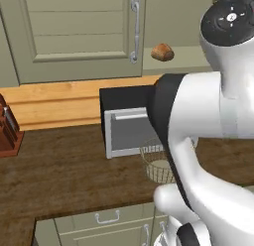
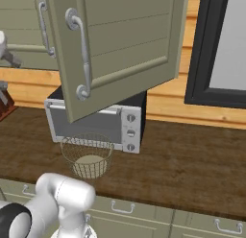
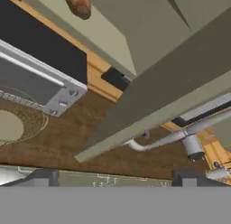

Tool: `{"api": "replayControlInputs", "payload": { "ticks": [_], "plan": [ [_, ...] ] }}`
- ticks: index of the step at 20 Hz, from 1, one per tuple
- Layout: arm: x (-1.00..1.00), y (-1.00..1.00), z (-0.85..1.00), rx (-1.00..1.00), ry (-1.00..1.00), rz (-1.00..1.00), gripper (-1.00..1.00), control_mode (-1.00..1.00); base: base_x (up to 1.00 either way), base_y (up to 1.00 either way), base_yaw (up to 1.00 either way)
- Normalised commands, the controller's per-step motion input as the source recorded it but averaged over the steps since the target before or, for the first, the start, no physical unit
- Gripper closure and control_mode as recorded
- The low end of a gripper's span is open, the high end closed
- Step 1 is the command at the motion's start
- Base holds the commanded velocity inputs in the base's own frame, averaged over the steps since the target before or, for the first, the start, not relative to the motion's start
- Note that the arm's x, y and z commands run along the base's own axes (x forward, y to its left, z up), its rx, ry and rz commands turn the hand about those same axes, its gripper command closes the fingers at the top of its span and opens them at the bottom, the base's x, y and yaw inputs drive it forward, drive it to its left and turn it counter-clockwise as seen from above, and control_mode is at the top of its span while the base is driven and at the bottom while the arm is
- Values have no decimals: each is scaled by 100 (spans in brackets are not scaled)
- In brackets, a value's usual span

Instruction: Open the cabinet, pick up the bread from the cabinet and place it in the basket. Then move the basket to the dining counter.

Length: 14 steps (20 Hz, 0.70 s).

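Golden-brown bread point(image 1: 162, 52) sits on the pale shelf inside the cabinet point(image 1: 79, 31), just right of the closed left door with its vertical silver bar handle point(image 1: 134, 30). In the hand view the same bun point(image 3: 78, 2) appears at the top edge, on the cabinet floor. The right cabinet door point(image 2: 115, 45) stands swung out over the microwave point(image 2: 103, 119), its bar handle point(image 2: 82, 57) facing the camera. Below, the tan wire-mesh basket point(image 2: 87, 155) with a pale base rests on the dark wood worktop point(image 2: 192, 160), touching or just in front of the microwave's lower front. The gripper point(image 3: 115, 178) hangs out in front of the cabinet, jaws spread wide and holding nothing. A knife block point(image 1: 7, 128) stands at far left.
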Motion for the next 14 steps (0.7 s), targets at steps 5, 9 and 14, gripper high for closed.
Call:
{"api": "replayControlInputs", "payload": {
  "ticks": [5, 9, 14],
  "plan": [
    [100, 47, -35, -56, 51, -12, -100, -100, 0, 0, 0],
    [96, -43, -26, -43, 47, -9, -100, -100, 0, 0, 0],
    [72, -100, -19, -27, 44, -23, -100, -100, 0, 0, 0]
  ]
}}
